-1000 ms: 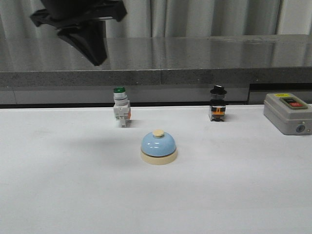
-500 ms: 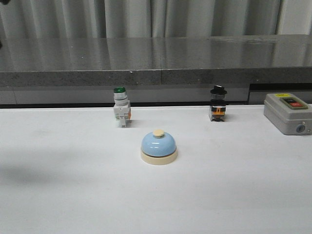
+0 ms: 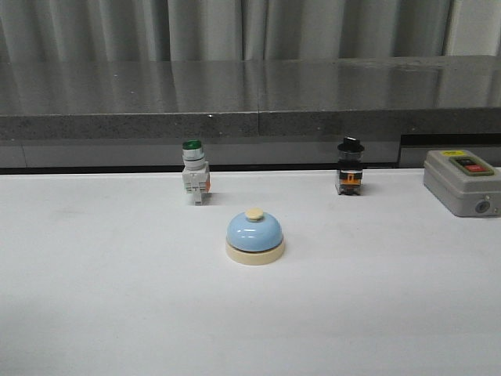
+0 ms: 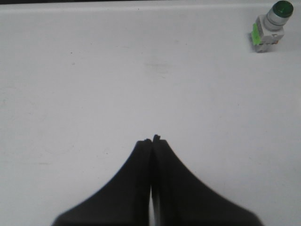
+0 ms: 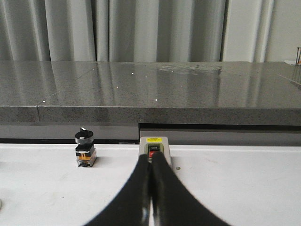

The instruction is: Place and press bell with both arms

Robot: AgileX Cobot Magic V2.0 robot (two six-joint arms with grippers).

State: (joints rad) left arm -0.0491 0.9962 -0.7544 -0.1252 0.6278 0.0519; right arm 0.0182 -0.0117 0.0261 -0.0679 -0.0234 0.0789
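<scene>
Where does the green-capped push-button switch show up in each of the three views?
Front view: green-capped switch stands behind the bell, slightly left.
Left wrist view: in the corner, far from the shut left hand.
Right wrist view: not in it.
Shared landmark: the white table.

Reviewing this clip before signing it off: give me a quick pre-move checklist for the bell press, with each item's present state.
1. Bell upright on the table, button on top: ok.
2. Space right around the bell free; green-capped switch and black-knobbed switch stand behind it, apart: ok.
3. Grey button box well off to the right edge: ok.
4. Left gripper fingers shut, holding nothing: ok.
5. Right gripper fingers shut, holding nothing: ok.
6. Either gripper lined up over the bell: not ok; neither wrist view shows the bell, and no arm appears in the front view.
</scene>
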